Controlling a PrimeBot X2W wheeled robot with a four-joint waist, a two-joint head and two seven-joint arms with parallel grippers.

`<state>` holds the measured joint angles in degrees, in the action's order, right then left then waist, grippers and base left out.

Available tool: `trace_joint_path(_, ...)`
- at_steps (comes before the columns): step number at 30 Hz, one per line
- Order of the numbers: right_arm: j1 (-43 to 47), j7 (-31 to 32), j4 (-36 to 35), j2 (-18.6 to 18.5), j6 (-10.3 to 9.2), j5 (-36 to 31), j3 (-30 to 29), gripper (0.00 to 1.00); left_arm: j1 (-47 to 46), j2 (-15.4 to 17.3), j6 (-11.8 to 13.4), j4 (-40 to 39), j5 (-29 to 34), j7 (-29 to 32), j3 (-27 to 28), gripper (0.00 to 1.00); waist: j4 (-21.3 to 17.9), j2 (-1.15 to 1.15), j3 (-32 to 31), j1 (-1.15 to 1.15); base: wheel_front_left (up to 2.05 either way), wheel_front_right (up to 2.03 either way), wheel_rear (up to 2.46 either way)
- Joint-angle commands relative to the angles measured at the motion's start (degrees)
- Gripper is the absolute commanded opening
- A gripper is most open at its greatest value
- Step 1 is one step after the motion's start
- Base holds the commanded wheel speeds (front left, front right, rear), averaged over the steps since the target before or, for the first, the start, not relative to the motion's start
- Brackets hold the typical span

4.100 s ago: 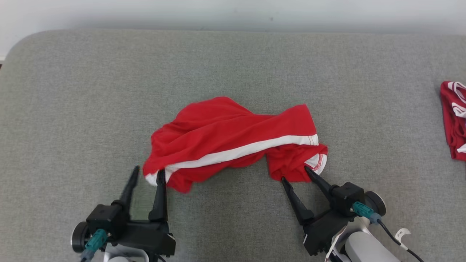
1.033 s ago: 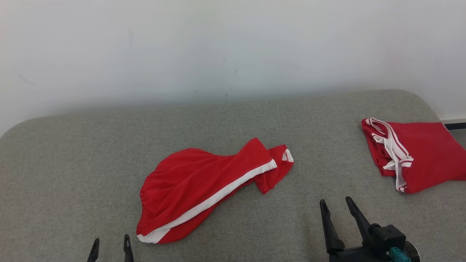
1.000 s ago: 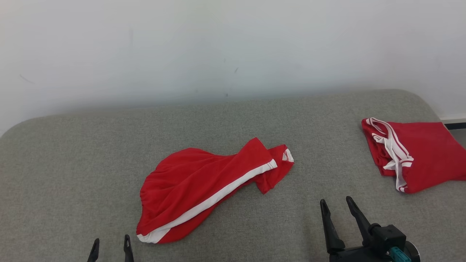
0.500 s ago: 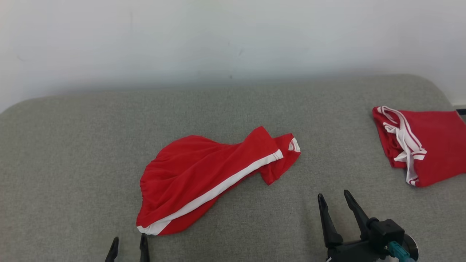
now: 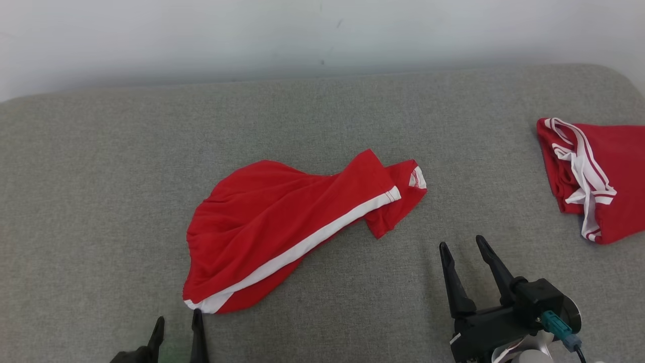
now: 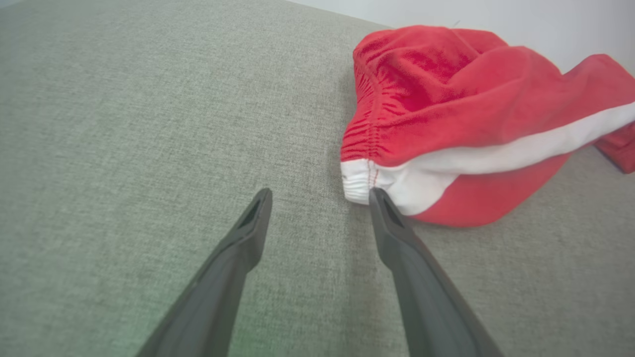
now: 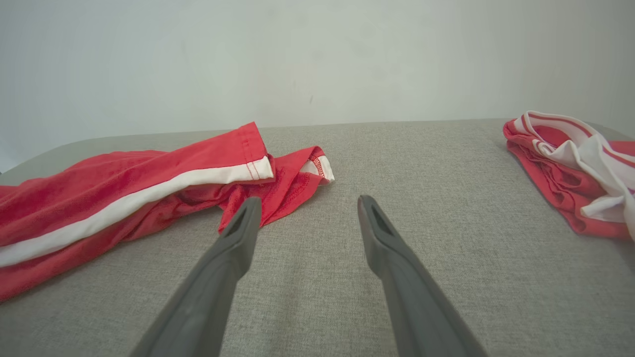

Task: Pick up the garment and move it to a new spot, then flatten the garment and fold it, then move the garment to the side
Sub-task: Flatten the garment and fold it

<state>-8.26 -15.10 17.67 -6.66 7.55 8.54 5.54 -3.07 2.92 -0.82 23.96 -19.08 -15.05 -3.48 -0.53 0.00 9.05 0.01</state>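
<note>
Red shorts (image 5: 282, 222) crumpled mid-frame on grey surface (image 5: 101, 176). Left wrist view adds gathered waistband (image 6: 367, 134), white end just beside one fingertip (image 6: 379, 201); right wrist view adds stitched leg hem (image 7: 317, 171). Left gripper (image 5: 178, 316) bottom left, right gripper (image 5: 461, 242) lower right, fingers pointing up-frame, jaws spread, empty. Second red garment (image 5: 599, 176) right edge.

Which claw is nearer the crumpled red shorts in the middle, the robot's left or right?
Left. The left claw is open with one fingertip at the white waistband corner of the shorts; the right claw, also open, stands right of the leg hem, bare cushion between.
</note>
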Motion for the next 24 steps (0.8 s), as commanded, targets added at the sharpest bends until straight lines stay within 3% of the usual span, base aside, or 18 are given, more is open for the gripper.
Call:
trace_joint_path(1, -0.4, -0.03, -0.13, -0.18, -0.16, 0.3, 0.25, 1.0, -1.01, -0.02, 0.07, 0.19, 0.56, -0.17, 0.06, 1.0, -0.29, 0.0, 0.6, -0.01, 0.0, 0.0, 0.0)
trace_joint_path(17, -1.84, -0.03, -0.15, -1.0, -0.16, 0.73, 0.6, 1.0, -2.62, -0.03, -2.87, -2.91, 1.02, -0.17, -0.47, 1.0, -1.39, 0.0, 2.69, -0.01, 0.0, 0.0, 0.0)
trace_joint_path(18, -1.9, -0.04, -0.08, -1.0, -0.16, 0.75, 0.6, 1.0, -2.56, -0.01, -3.03, -2.99, 1.06, -0.18, -0.38, 0.98, -1.39, 0.0, 2.7, -0.01, 0.0, 0.0, 0.0)
trace_joint_path(19, -1.91, -0.04, 0.0, -0.99, -0.16, 0.77, 0.63, 1.0, -2.54, -0.01, -3.07, -3.0, 1.12, -0.18, -0.31, 0.79, -1.37, 0.0, 2.68, -0.01, 0.0, 0.0, 0.0)
trace_joint_path(20, -1.92, -0.04, 0.06, -0.96, -0.16, 0.78, 0.67, 1.0, -2.51, -0.02, -3.11, -2.87, 1.22, -0.18, -0.31, 0.75, -1.35, 0.0, 2.68, -0.01, 0.0, 0.0, 0.0)
trace_joint_path(22, -1.96, -0.04, 0.17, -0.88, -0.16, 0.78, 0.79, 1.0, -2.46, -0.01, -3.37, -2.34, 0.92, -0.17, -0.37, 0.8, -1.32, 0.0, 2.63, -0.01, 0.0, 0.0, 0.0)
trace_joint_path(24, -2.1, -0.04, 0.19, -0.81, -0.16, 0.68, 0.87, 1.0, -2.54, -0.01, -3.62, -1.92, 0.69, -0.17, -0.48, 0.97, -1.27, 0.0, 2.62, -0.01, 0.0, 0.0, 0.0)
